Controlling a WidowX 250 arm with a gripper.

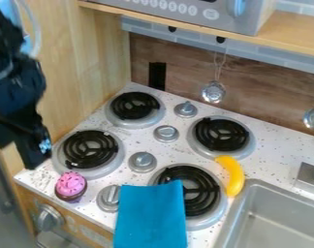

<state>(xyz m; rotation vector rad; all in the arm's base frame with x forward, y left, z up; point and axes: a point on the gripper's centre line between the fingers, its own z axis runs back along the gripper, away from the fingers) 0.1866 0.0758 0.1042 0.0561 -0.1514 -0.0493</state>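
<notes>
Black two-finger gripper at left edge, fingers apart, nothing clamped. Nearest to pink-frosted brown toy cupcake, lower left, base down on speckled white stovetop, likely for stability.

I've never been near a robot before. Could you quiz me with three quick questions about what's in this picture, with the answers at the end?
1. Multiple choice: which of these is nearest the gripper?
a) the yellow banana
b) the pink-topped cupcake
c) the hanging ladle

2. True or false: the blue cloth partly covers a burner.

3. Fill in the number: the stove top has ___ burners with black coils.

Key:
1. b
2. True
3. four
</notes>
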